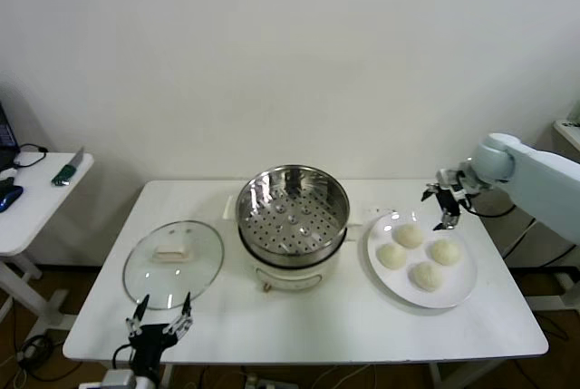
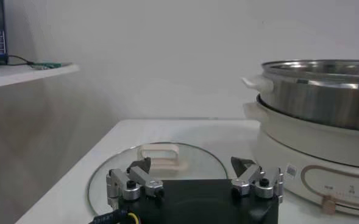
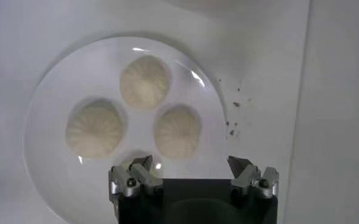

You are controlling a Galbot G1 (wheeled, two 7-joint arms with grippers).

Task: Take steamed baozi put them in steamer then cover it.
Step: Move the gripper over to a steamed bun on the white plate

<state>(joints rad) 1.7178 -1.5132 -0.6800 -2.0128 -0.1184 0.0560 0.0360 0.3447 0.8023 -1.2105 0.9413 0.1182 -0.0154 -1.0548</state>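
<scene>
My right gripper (image 1: 442,206) hovers jaws apart above the white plate (image 1: 464,291), at its 12 o'clock edge, holding nothing. Four steamed baozi (image 1: 419,257) sit on that plate, at 3 o'clock from the empty steamer (image 1: 292,212). The glass cover (image 1: 173,263) lies at the steamer's 9 o'clock. My left gripper (image 1: 159,314), fingers spread, waits at the cover's 6 o'clock.

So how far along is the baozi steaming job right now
Nothing is done yet. All four baozi sit on the white plate, the steamer is empty, and the glass lid lies on the table. The right gripper hovers open over the plate's far edge; the left gripper waits open near the lid. Loading and covering remain.
</scene>
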